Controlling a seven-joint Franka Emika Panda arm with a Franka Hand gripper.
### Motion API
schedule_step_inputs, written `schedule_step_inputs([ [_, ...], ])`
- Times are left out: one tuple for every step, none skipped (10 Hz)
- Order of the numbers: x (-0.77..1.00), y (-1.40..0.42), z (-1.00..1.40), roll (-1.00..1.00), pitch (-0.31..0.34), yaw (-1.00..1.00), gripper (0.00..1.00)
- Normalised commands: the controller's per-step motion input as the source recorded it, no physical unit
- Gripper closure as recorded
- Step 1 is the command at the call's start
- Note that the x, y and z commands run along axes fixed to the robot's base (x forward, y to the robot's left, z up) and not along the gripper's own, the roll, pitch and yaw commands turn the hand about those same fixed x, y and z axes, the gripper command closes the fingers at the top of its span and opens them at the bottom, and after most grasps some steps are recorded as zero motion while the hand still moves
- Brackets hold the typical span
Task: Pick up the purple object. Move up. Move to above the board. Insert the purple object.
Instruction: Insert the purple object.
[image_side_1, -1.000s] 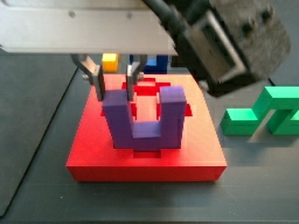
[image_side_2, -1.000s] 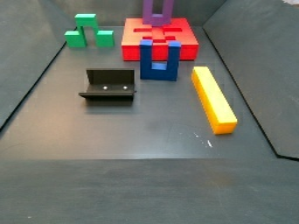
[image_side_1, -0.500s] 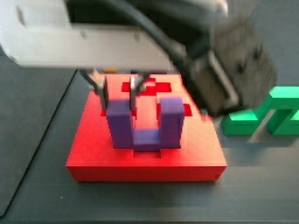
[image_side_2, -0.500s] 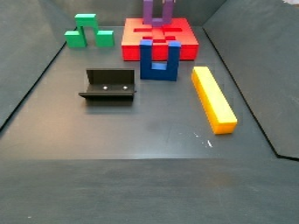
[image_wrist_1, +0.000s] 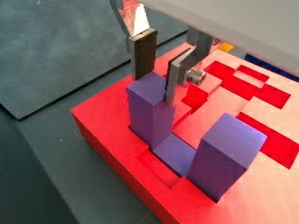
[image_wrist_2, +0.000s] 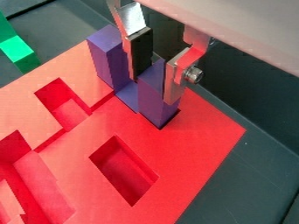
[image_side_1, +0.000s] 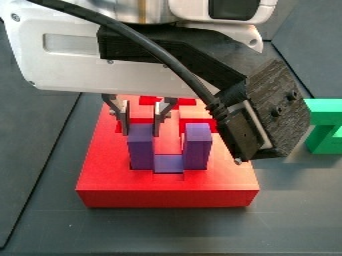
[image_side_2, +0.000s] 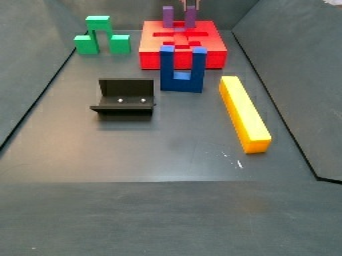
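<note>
The purple object (image_side_1: 167, 150) stands upright in a recess at the edge of the board (image_side_1: 167, 185), its base bar sunk into the red slab and both prongs up. My gripper (image_side_1: 140, 125) hangs right over it, its two fingers clamped on the top of one prong. Both wrist views show this: the purple object (image_wrist_1: 176, 153) (image_wrist_2: 146, 96) sits in the board (image_wrist_1: 105, 131) (image_wrist_2: 198, 175), with the gripper (image_wrist_1: 160, 87) (image_wrist_2: 158, 83) astride that prong. In a side view only the prong tips of the purple object (image_side_2: 178, 14) show at the far end of the board (image_side_2: 214, 50).
A blue U-shaped block (image_side_2: 182, 70) stands a little way off the board's other edge. A long yellow bar (image_side_2: 243, 112) lies beside it. The fixture (image_side_2: 124, 98) sits mid-floor. A green stepped block (image_side_2: 96, 35) (image_side_1: 321, 125) stands near the board. Open recesses (image_wrist_2: 122, 166) mark the board's top.
The gripper has come straight down with the purple object. The block hung above the board a second ago and now sits in the recess.
</note>
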Motion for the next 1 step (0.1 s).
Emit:
schedule_step_inputs([
  [0.00,0.00,0.00,0.00,0.000,0.00,1.00],
])
